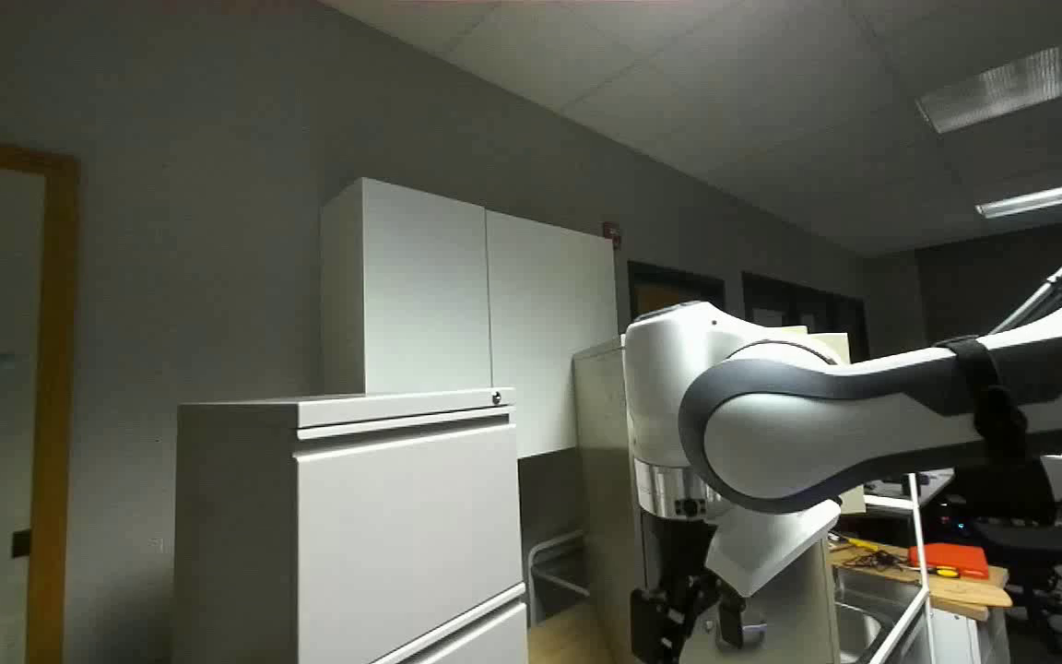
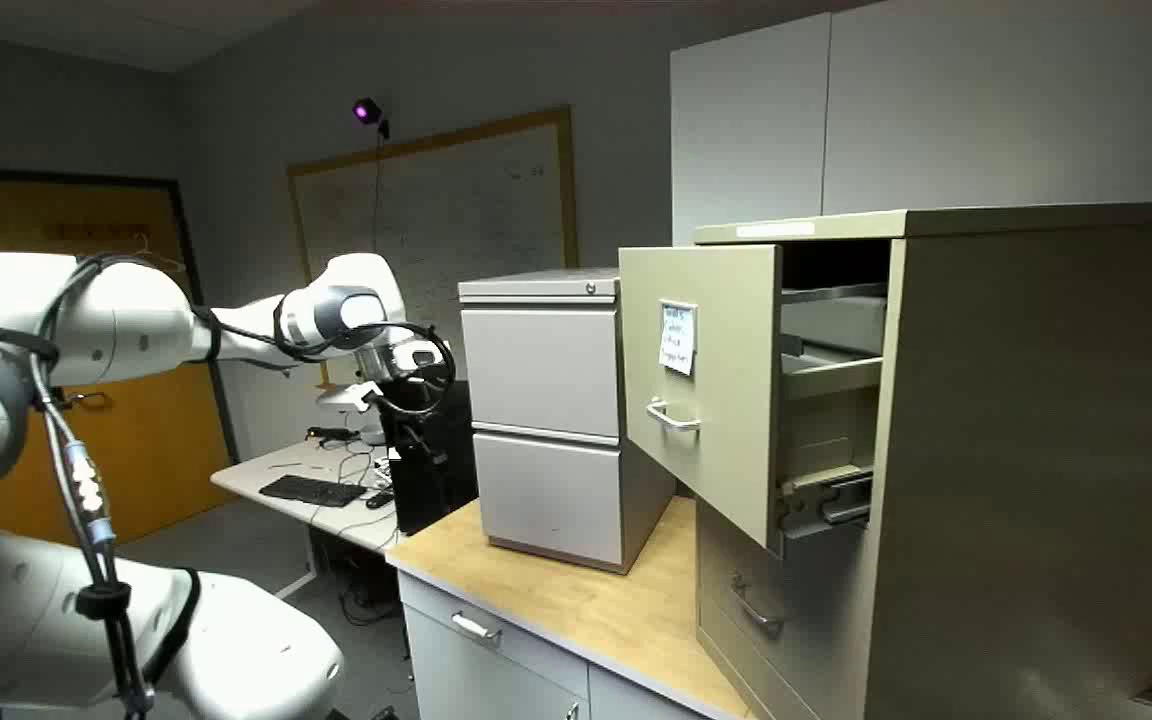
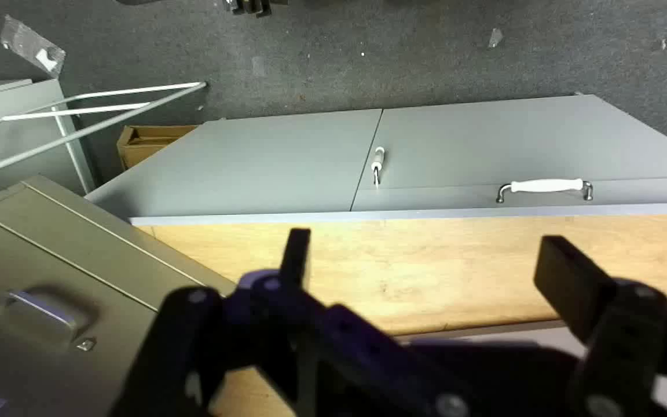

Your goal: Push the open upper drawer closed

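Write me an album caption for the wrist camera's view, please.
Looking down past the robot's open gripper at a wooden countertop, grey cabinet doors and a beige filing cabinet.

The upper drawer (image 2: 731, 385) stands extended from the beige filing cabinet (image 2: 1036, 440), on my right. It carries a handwritten card (image 2: 677, 342) above a metal handle (image 2: 674, 416); on its near side, the slide rail (image 2: 841, 500) is exposed at the base. The lower drawer (image 2: 816, 600), directly beneath, sits flush. Near this unit, a grey two-drawer cabinet (image 2: 548, 390) rests upright and closed on the wood countertop (image 2: 556, 560). The robot arm (image 2: 146, 320) enters from the left edge of the second exterior view. Its gripper (image 2: 426, 450) hangs well apart from the upper drawer; I cannot make out its jaws against the black object (image 2: 411, 508) behind.
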